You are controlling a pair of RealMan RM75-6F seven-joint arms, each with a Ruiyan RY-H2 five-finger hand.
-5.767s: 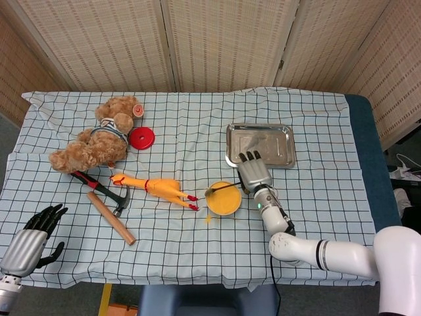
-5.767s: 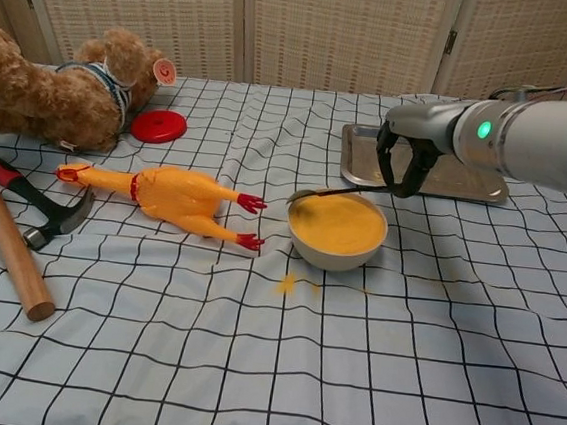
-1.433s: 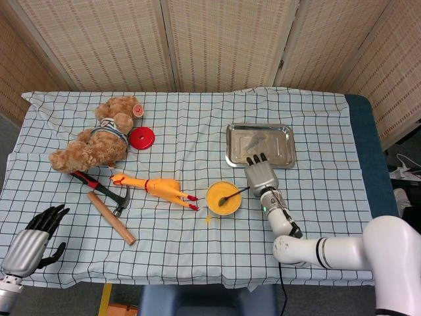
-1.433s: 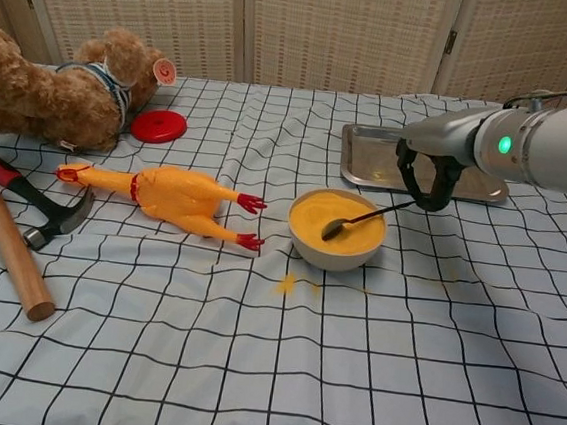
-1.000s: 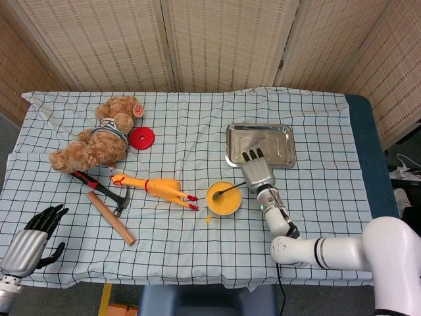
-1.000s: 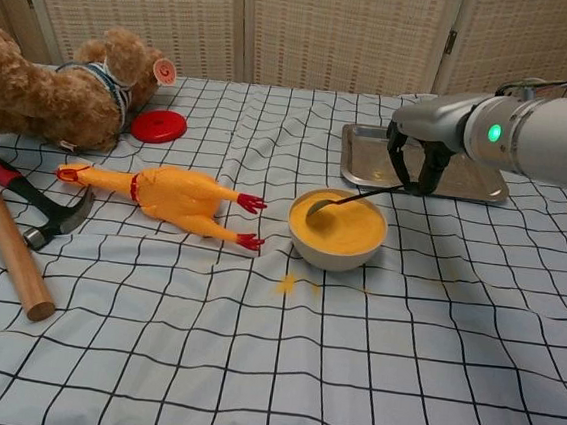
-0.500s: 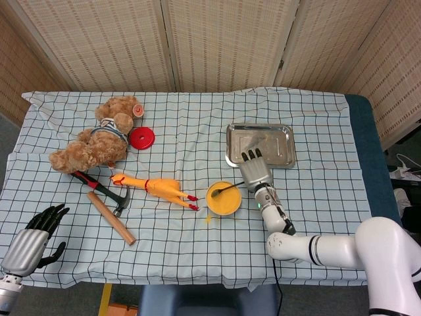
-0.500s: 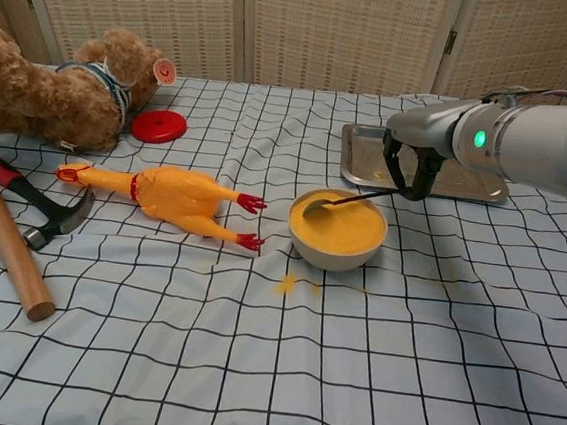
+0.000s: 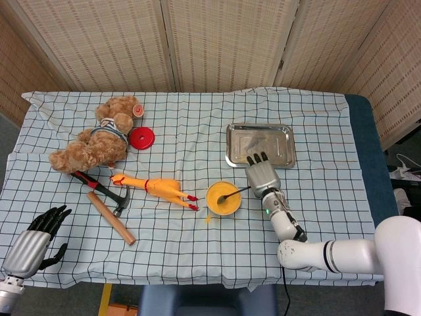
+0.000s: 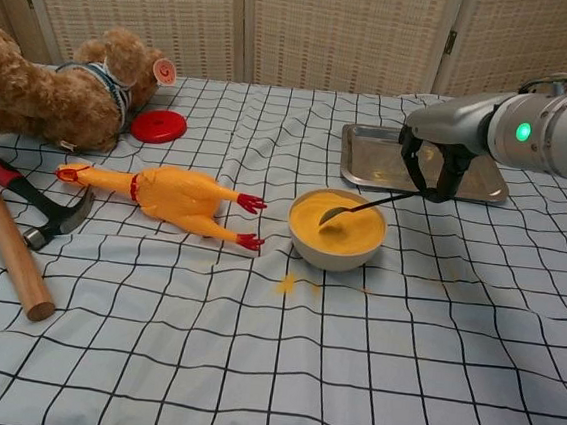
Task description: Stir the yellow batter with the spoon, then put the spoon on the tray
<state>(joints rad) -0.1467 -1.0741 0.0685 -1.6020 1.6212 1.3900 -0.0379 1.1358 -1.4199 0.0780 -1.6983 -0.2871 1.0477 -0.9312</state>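
A white bowl full of yellow batter stands mid-table. My right hand holds the dark spoon by its handle just right of the bowl, the spoon's bowl dipped in the batter near its middle. The steel tray lies behind the hand, with nothing on it. My left hand hangs at the front left corner, off the table, its fingers apart and holding nothing.
A yellow rubber chicken lies left of the bowl, a hammer and a teddy bear further left, a red lid beside the bear. A batter spill marks the checked cloth in front of the bowl.
My right hand has shifted to the right and the spoon's tip has swept from the bowl's left rim toward the middle of the batter. The left hand has not moved.
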